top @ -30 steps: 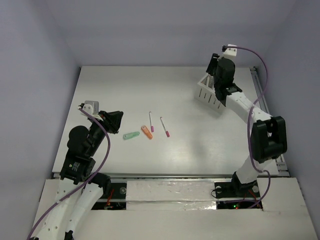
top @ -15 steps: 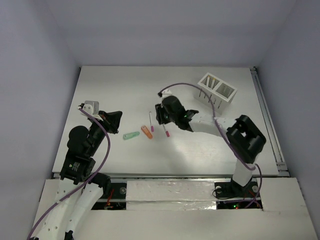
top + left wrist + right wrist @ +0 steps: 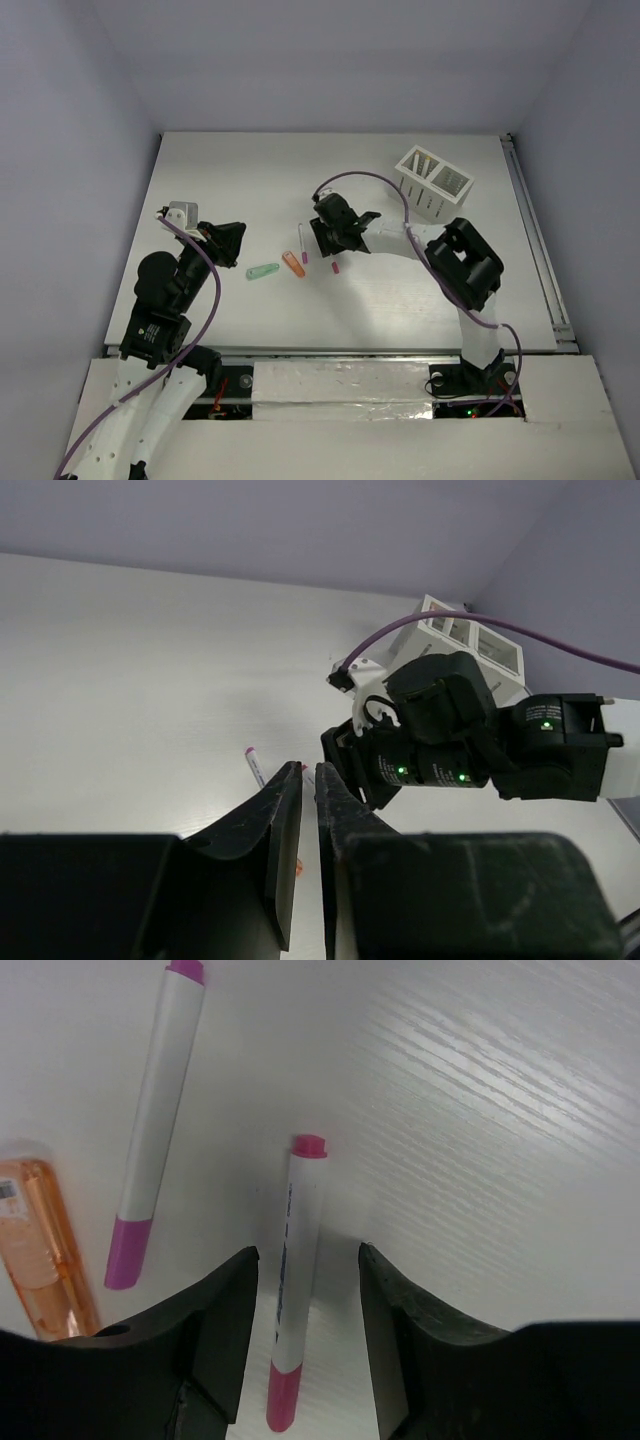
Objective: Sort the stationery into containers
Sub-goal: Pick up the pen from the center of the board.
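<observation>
Your left pincer (image 3: 308,770) hangs at the counter's (image 3: 220,180) left side. Its jaws are narrowed to a thin slit and hold nothing. Just at its 4 o'clock lies the mint piece (image 3: 263,271), with the orange piece (image 3: 293,264) next along. The left pen (image 3: 302,243) is a little beyond that, at the orange piece's 1 o'clock.

The move ahead turns on the right pen (image 3: 293,1280). In the wrist view it lies directly under your right pincer (image 3: 307,1252). Its long axis runs nearly 12 to 6, with pink at both ends. The jaws stand moderately wide, one at the pen's 9 and one at its 3, with bare counter showing on each side. The closing line therefore crosses the barrel squarely, so judge it ready for a short drop and a squeeze. The right arm is plainly the nearer one. The left pen and the orange piece sit close at 9 to 10 o'clock and could be nudged.

The holder (image 3: 421,193) stands well apart, at 2 o'clock from the pen, near the far right corner.

A second ago the right arm was over the holder. Half a second ago it had swung across to the pens, and now it sits settled over this one. The left arm has not moved.
</observation>
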